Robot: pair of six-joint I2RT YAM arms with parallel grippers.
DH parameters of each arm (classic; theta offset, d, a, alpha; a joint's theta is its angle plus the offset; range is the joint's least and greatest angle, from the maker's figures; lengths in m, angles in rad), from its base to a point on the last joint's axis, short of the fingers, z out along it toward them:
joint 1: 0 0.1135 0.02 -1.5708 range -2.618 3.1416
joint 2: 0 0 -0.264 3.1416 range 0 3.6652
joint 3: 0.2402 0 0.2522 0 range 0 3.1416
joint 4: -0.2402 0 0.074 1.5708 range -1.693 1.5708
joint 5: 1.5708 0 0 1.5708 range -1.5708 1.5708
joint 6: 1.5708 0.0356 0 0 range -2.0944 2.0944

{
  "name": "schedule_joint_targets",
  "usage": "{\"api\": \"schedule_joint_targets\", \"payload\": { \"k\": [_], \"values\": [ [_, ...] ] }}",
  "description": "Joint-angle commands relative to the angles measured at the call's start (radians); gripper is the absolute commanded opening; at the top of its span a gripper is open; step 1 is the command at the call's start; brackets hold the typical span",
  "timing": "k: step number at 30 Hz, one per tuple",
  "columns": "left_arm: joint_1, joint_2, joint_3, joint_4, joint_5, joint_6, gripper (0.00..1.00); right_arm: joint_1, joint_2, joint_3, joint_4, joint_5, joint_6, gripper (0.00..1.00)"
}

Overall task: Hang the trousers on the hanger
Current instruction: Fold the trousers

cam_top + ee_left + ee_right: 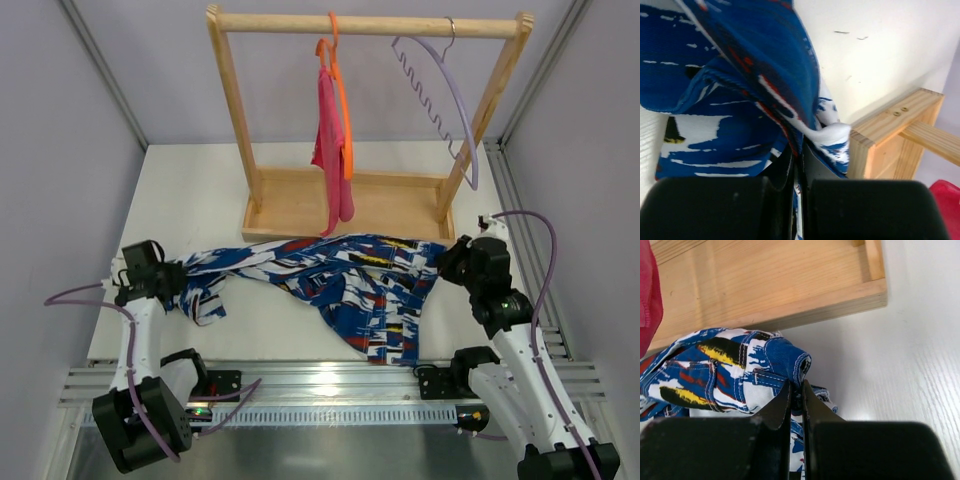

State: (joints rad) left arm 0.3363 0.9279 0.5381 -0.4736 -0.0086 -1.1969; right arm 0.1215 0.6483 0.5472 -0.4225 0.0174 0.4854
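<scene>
Overhead, the trousers (330,285) lie stretched across the table (200,190) below the rack (370,22). They look soft, light and floppy, in a busy blue-white-red print, and the hanger (445,100) hangs above. Left wrist: the left gripper (799,165) is clamped on a cloth fold. Right wrist: the right gripper (796,395) pinches the stitched waistband, likely the firmest hold.

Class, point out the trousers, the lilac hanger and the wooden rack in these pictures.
trousers (365,285), top external view, middle of the printed cloth.
hanger (461,108), top external view, its smooth curved arm.
wooden rack (280,22), top external view, its top rail.
</scene>
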Motion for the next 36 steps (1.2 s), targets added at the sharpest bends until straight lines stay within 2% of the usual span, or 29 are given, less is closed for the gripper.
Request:
{"api": "schedule_joint_targets", "payload": {
  "k": [1, 4, 11, 19, 22, 26, 28, 32, 36],
  "values": [
    [-0.002, -0.052, 0.101, -0.049, -0.037, 0.031, 0.00, -0.002, -0.031, 0.120, -0.094, 0.168, 0.015, 0.04],
    [-0.003, -0.101, 0.167, -0.101, -0.051, 0.046, 0.00, -0.002, -0.067, 0.184, -0.162, 0.249, 0.019, 0.04],
    [-0.002, -0.190, 0.295, -0.184, -0.045, 0.063, 0.00, -0.003, -0.165, 0.319, -0.257, 0.322, 0.027, 0.04],
    [-0.002, -0.164, 0.425, -0.273, 0.047, 0.161, 0.00, -0.003, -0.199, 0.506, -0.360, 0.432, -0.002, 0.04],
    [-0.002, -0.143, 0.405, -0.246, 0.093, 0.198, 0.00, -0.002, -0.211, 0.542, -0.387, 0.444, -0.007, 0.04],
    [-0.006, -0.032, 0.334, -0.163, 0.266, 0.220, 0.00, -0.002, -0.222, 0.528, -0.409, 0.418, -0.004, 0.04],
    [-0.020, 0.038, 0.309, -0.064, 0.323, 0.232, 0.00, -0.003, -0.231, 0.510, -0.410, 0.421, -0.002, 0.04],
    [-0.129, 0.210, 0.365, -0.056, 0.322, 0.333, 0.01, -0.003, -0.230, 0.473, -0.400, 0.460, -0.004, 0.04],
    [-0.212, 0.398, 0.416, -0.007, 0.352, 0.361, 0.10, -0.002, -0.194, 0.462, -0.369, 0.460, -0.011, 0.04]
  ]
}}
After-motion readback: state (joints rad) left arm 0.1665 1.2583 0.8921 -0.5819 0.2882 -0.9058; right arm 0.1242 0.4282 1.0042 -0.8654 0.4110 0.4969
